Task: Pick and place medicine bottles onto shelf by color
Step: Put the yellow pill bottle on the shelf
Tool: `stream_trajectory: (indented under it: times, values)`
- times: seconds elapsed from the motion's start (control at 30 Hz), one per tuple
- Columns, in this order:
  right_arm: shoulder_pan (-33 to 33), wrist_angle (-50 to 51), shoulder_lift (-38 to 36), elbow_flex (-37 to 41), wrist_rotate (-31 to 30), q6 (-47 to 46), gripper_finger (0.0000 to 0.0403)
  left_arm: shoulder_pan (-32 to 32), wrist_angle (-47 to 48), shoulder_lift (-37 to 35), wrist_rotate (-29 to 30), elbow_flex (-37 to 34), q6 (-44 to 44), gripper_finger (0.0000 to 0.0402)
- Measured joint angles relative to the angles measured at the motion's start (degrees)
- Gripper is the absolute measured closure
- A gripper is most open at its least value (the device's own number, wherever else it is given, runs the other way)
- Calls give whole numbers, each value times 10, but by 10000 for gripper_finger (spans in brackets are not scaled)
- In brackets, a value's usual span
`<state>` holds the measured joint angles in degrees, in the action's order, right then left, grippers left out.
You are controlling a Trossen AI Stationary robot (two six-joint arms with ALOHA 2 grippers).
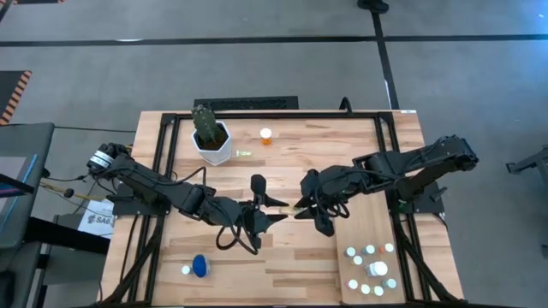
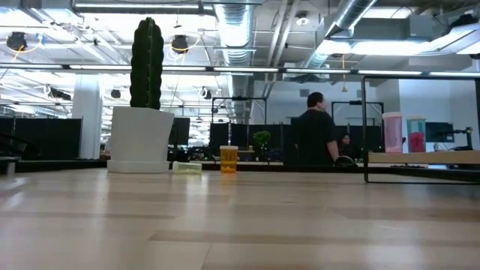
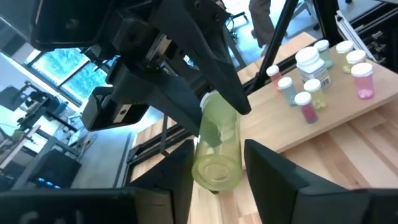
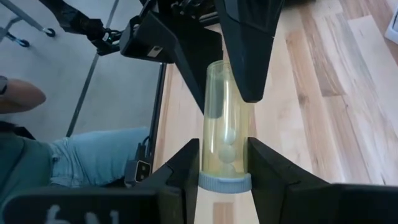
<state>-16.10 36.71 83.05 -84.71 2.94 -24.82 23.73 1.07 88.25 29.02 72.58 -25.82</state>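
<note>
One yellow-green vial — translucent (pale cap)

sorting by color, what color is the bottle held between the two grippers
Translucent yellow-green bottle with a pale cap; the right wrist view shows it best.

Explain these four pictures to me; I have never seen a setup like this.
Two dark robot arms work at a wooden table. One picture looks straight down, one looks level across the tabletop, and two come from cameras on the arms' wrists. At mid-table the right gripper clamps the capped end of a yellow-green bottle, while the left gripper has its fingers around the other end: a hand-over. Elsewhere stand a potted cactus, an orange bottle, a small yellow-green bottle and a blue bottle. More bottles cluster on the pale shelf panel. A person stands in the room behind.
</note>
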Motion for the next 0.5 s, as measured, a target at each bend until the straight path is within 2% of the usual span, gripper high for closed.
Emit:
stream_trajectory:
  times: [0.27, 0.4, 0.5]
  values:
    - [0, 3, 0, 0, 4, 24, 274, 0, 0, 0, -10, 0, 1, 332]
    - [-1, 3, 0, 0, 6, 23, 270, 0, -1, 0, -21, 0, 2, 333]
    - [1, 23, 1, -15, 8, 24, 251, -1, -5, 0, -23, 0, 10, 322]
